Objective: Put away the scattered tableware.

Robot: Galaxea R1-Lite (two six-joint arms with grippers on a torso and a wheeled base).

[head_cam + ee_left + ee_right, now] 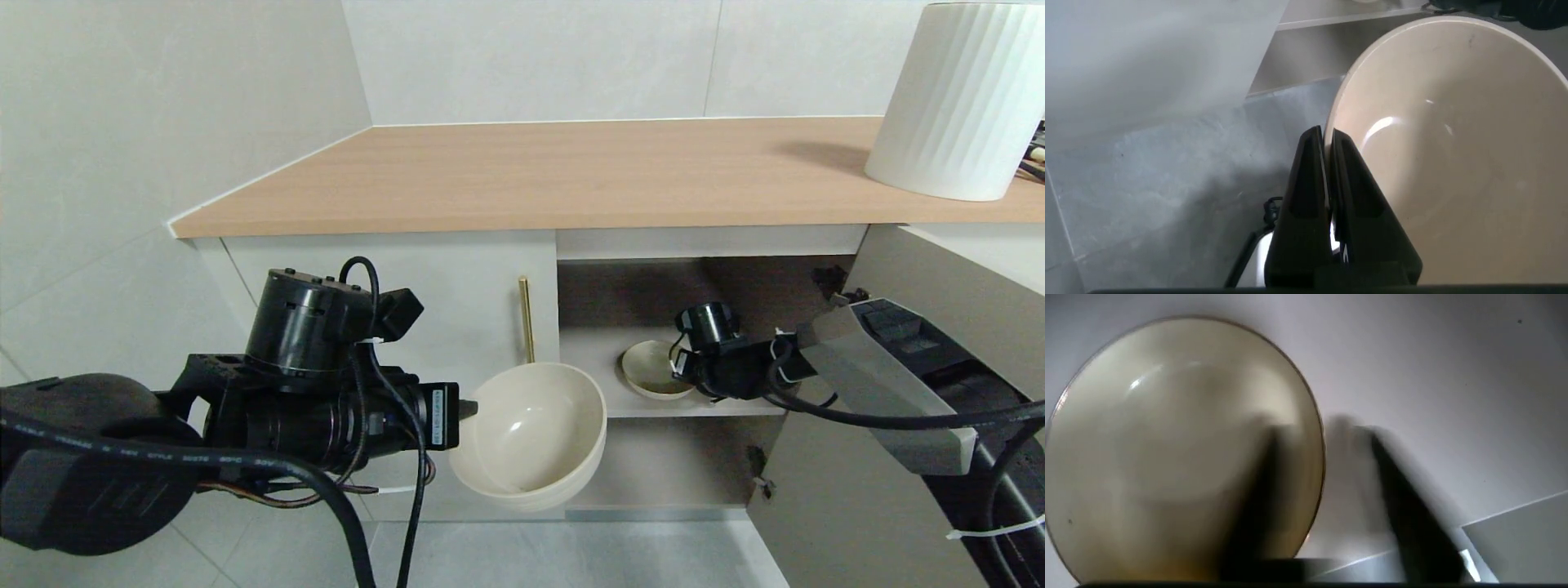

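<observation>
The left gripper was clenched on the rim of the cream bowl before the open cabinet, the right gripper stood released around the small dish on the shelf, so probably the bowl needed lifting beside it.

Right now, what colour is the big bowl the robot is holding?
The big bowl is plain cream, no pattern. The head view shows it best.

Jaws pinch the cream bowl by its rim.
</observation>
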